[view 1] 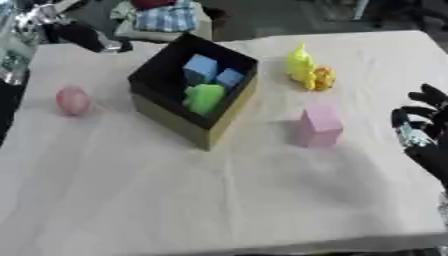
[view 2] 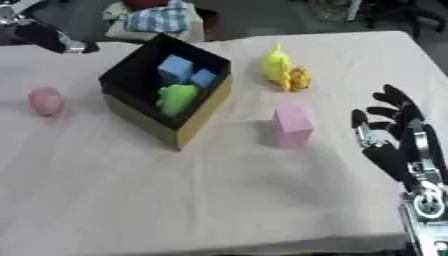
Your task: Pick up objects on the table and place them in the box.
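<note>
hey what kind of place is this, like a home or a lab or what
Probably a lab or test setup: a cloth-covered table holds toy props, a pink block and a yellow duck toy, beside an open box, with the robot's right hand open at the right edge.

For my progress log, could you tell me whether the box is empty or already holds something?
Not empty: the open-topped box holds two blue blocks and a green object against its black interior.
</note>
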Controlling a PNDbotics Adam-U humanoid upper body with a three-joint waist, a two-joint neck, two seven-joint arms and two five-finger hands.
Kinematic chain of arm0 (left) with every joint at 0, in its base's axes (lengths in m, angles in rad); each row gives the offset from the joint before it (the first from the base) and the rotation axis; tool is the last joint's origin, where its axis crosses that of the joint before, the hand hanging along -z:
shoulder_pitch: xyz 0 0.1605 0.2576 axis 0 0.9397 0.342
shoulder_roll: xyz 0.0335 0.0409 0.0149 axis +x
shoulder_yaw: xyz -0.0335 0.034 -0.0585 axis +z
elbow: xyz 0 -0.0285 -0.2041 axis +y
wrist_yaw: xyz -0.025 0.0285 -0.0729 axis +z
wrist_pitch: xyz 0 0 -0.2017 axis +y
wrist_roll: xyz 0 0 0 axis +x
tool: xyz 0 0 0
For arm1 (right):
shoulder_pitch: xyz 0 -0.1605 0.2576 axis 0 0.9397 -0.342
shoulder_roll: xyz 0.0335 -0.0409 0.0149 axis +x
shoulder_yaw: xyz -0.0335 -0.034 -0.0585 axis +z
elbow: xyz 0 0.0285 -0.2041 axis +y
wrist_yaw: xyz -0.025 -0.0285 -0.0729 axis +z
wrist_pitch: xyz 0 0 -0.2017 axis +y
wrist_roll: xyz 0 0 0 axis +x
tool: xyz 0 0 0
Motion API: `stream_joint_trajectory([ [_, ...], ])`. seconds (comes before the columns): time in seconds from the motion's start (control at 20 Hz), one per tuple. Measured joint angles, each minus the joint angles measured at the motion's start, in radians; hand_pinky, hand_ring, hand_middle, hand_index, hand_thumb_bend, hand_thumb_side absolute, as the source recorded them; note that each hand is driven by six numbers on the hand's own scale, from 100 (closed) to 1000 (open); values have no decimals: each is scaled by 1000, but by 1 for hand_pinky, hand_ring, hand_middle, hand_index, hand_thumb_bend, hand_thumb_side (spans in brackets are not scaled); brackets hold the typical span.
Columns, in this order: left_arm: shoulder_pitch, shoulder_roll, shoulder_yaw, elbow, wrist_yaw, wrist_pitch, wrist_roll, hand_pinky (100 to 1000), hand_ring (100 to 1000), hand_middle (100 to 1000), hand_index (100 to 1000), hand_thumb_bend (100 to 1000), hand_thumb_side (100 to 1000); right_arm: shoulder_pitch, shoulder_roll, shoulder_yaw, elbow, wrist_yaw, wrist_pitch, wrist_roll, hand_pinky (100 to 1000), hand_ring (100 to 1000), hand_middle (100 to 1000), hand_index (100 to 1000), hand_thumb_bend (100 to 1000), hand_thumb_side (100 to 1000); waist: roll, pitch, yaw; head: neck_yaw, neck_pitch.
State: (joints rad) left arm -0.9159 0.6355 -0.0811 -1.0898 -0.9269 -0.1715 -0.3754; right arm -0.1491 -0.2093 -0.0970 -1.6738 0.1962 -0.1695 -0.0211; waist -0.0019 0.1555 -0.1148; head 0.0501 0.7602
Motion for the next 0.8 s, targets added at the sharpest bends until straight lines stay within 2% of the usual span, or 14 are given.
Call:
stream_joint_trajectory([
  [0.2, 30, 17, 28, 93, -63, 19, -24, 775, 696, 704, 848, 568, 418, 0, 0, -1, 3, 0, 0, 0, 623, 763, 811, 928, 284, 427, 0, 0, 4, -1, 0],
  [0.6, 46, -8, 38, 276, -160, -5, -62, 773, 704, 717, 848, 566, 406, 0, 0, -1, 3, 0, 0, 0, 623, 763, 811, 928, 286, 426, 0, 0, -4, 0, -1],
  [0.7, 46, -21, 38, 302, -177, -8, -61, 766, 693, 706, 842, 541, 384, 0, 0, -1, 3, 0, 0, 0, 623, 763, 811, 928, 286, 426, 0, 0, -6, 0, -1],
  [0.8, 48, -33, 38, 327, -198, -8, -58, 753, 667, 678, 825, 443, 318, 0, 0, -1, 3, 0, 0, 0, 623, 763, 812, 929, 287, 426, 0, 0, -9, 0, -1],
])
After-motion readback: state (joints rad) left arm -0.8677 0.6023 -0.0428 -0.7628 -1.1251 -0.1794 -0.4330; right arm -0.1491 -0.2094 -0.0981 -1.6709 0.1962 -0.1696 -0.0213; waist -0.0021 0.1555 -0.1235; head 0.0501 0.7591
